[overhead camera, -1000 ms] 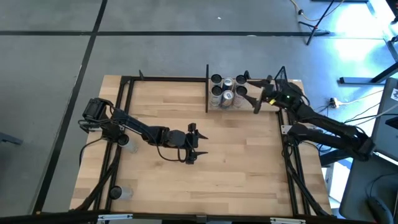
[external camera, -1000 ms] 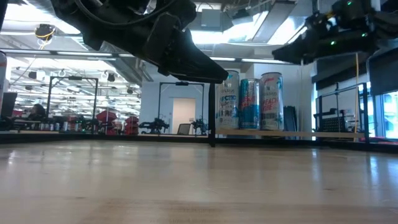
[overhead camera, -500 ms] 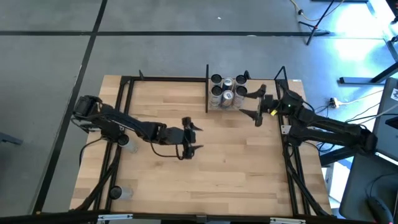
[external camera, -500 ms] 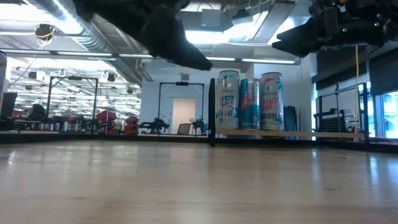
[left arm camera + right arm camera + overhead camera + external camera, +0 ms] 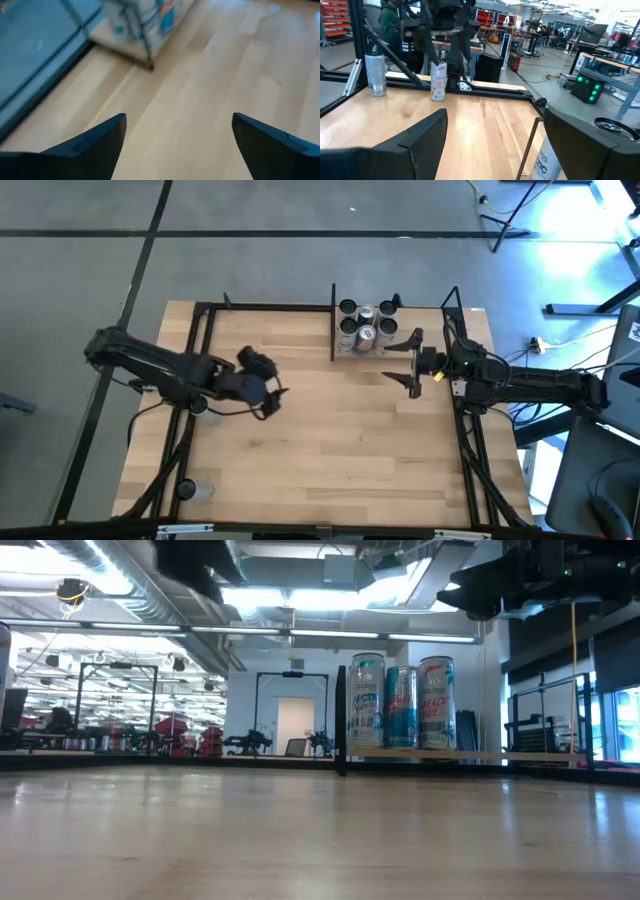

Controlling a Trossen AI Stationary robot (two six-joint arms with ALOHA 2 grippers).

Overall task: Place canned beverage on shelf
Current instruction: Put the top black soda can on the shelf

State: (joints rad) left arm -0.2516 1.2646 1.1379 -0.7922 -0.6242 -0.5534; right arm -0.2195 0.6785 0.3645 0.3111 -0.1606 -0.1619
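So, six cans [image 5: 361, 328] stand upright in a tight cluster on the shelf [image 5: 400, 355], in its corner by the black centre upright at the table's far edge; the low view shows three of them [image 5: 400, 707] side by side on the shelf board. The right gripper [image 5: 412, 362] hangs over the shelf's near edge, just beside the cans but not touching them, fingers spread wide with nothing between them; one can's rim [image 5: 612, 126] shows past its finger in its wrist view. The left gripper [image 5: 277, 400] is well apart, over bare tabletop left of centre, jaws wide and empty too. Two more cans stand at the table's left edge: a silver can [image 5: 375, 74] and a white and orange can [image 5: 438, 80].
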